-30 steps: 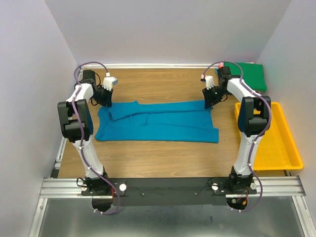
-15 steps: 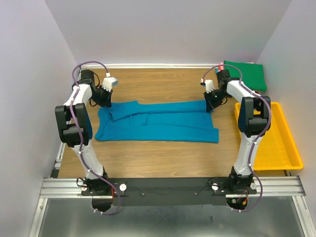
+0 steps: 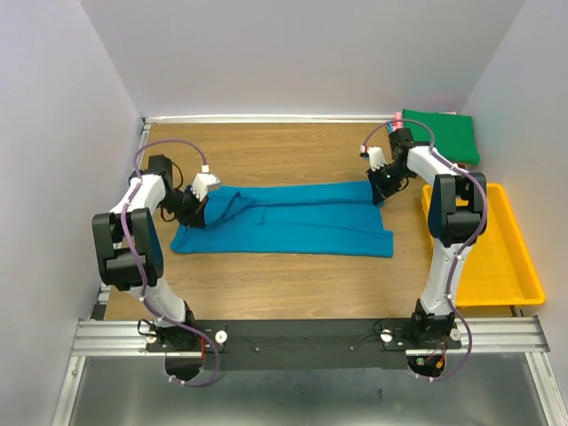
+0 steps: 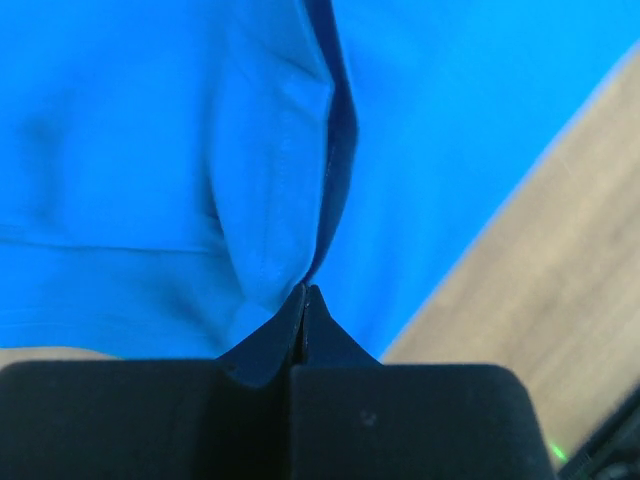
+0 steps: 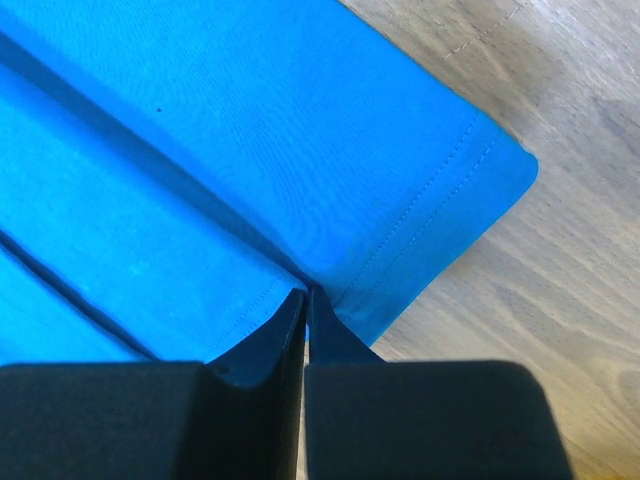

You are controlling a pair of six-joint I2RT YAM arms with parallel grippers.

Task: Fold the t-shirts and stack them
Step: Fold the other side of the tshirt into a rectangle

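A teal-blue t-shirt (image 3: 293,220) lies folded into a long band across the wooden table. My left gripper (image 3: 193,209) is shut on cloth at the band's left end, and a pinched ridge of fabric runs up from the closed tips (image 4: 305,293). My right gripper (image 3: 382,189) is shut on the hemmed far right corner (image 5: 470,190), its tips (image 5: 306,294) closed on a fold of the blue cloth (image 5: 250,130). A dark green t-shirt (image 3: 446,133) lies folded flat at the far right corner.
A yellow plastic tray (image 3: 531,282) stands along the right edge, just right of the right arm. Bare wood (image 3: 284,284) lies between the shirt and the arm bases. White walls close in the left, far and right sides.
Both grippers have shut on the teal-blue shirt. The left gripper has moved toward the near side, dragging the shirt's left far corner with it. The right gripper has hardly shifted.
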